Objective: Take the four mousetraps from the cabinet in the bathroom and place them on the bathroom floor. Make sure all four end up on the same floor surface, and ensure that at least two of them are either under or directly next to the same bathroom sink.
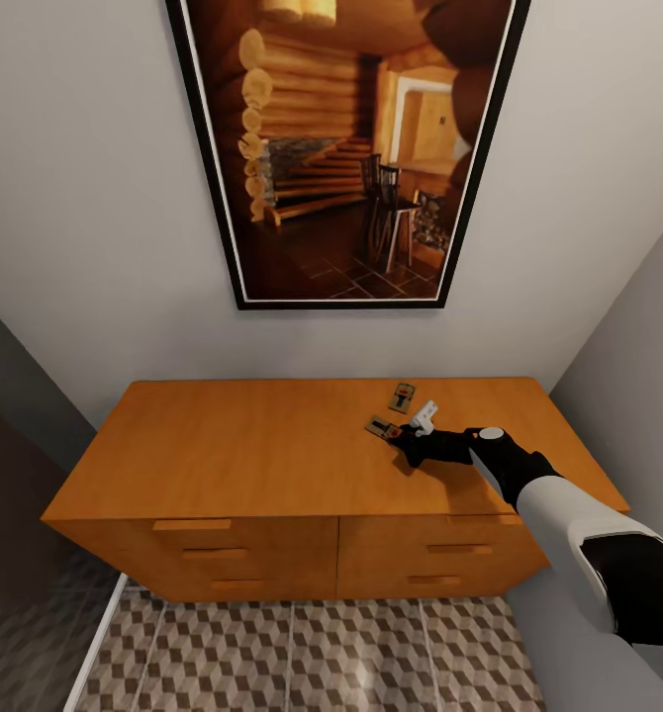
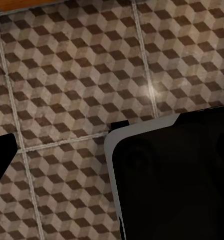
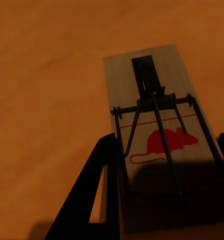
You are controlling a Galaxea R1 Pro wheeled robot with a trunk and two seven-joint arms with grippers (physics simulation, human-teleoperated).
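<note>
The right gripper [image 1: 399, 435] reaches over the cabinet [image 1: 272, 445] top, toward its back edge on the right half. Its jaws stand apart on either side of a mousetrap [image 1: 380, 428]; in the right wrist view the trap [image 3: 162, 135] lies flat between the two dark fingers [image 3: 99, 190], one at each long side. Whether the fingers press on the board or only flank it cannot be told. The board bears a red mouse print and a dark wire spring and bar.

A second trap [image 1: 402, 398] lies on the top just behind the first, nearer the back edge, apart from the gripper. Both sit well away from the front edge and from the left end.

A framed picture [image 1: 346, 148] of a log interior hangs on the wall above the cabinet.

The floor [image 1: 302, 658], tiled in a cube pattern, shows below the drawer fronts. The left wrist view looks down on the same tiles [image 2: 76, 75], with a dark part of the robot across one corner; the left jaws cannot be told.
</note>
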